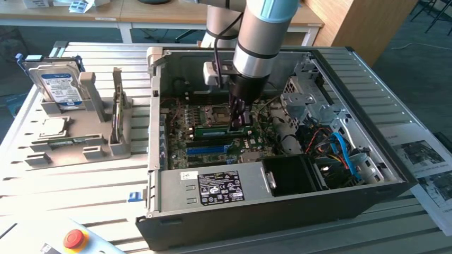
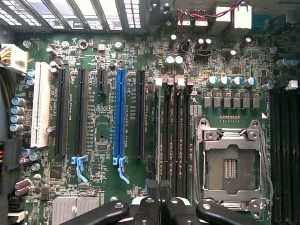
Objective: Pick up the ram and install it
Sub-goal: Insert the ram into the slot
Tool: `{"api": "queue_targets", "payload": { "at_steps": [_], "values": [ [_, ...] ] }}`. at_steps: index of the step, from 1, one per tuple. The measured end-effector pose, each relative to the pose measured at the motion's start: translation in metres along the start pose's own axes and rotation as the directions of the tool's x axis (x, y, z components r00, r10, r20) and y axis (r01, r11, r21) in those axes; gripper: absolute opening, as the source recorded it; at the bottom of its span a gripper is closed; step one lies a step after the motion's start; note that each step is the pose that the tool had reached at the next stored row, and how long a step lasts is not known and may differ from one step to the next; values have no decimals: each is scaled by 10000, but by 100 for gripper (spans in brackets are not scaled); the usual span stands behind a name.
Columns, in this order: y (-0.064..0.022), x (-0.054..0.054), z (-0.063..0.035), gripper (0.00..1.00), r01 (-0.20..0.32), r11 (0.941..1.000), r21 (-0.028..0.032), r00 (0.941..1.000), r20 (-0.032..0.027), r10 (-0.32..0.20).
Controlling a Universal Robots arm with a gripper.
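A slatted metal tabletop (image 1: 92, 185) carries an open computer case (image 1: 282, 217) lying on its side, with wooden desks in the background. The robot's arm (image 1: 258, 37) reaches straight down into the case, and its pincer (image 1: 238, 126) is low over the motherboard (image 2: 103, 61). The pincer's fingers (image 2: 152, 190) stand close together, clamped on the ram (image 1: 211, 127). The ram is on edge directly under the pincer and runs out sideways from it toward the exterior view's left. It lies along the memory slots (image 2: 176, 136), and the pictures do not show whether it is seated.

In the wrist view the pincer (image 2: 159, 187) sits at the end of those slots. The open processor socket (image 2: 232, 166) is just beside it on one side, and a blue expansion slot (image 2: 120, 112) is a little further off on the other.

The power supply (image 1: 211, 188) is near the pincer, at the case's front edge. Well away from the pincer, toward the exterior view's left and outside the case, a grey holder (image 1: 106, 153) rests on the tabletop. It holds a second green stick (image 1: 116, 100) standing on edge, a hard drive (image 1: 60, 87) upright, and a square processor chip (image 1: 55, 127) lying flat. A red button (image 1: 75, 239) sits at the tabletop's near corner
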State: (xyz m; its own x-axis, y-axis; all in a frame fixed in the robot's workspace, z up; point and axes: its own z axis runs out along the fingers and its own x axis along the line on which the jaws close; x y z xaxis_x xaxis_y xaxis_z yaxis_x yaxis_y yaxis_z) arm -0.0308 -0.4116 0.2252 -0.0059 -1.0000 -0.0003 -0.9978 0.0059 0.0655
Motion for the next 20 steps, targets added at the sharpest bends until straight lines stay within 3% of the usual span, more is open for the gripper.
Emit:
{"api": "queue_targets", "payload": {
  "at_steps": [16,17,20],
  "values": [
    [-1,0,16,13,3,10000,0,10000,1,-3],
    [-1,0,16,19,3,10000,0,10000,0,-3],
    [-1,0,16,19,3,10000,0,10000,0,-3]
  ]
}}
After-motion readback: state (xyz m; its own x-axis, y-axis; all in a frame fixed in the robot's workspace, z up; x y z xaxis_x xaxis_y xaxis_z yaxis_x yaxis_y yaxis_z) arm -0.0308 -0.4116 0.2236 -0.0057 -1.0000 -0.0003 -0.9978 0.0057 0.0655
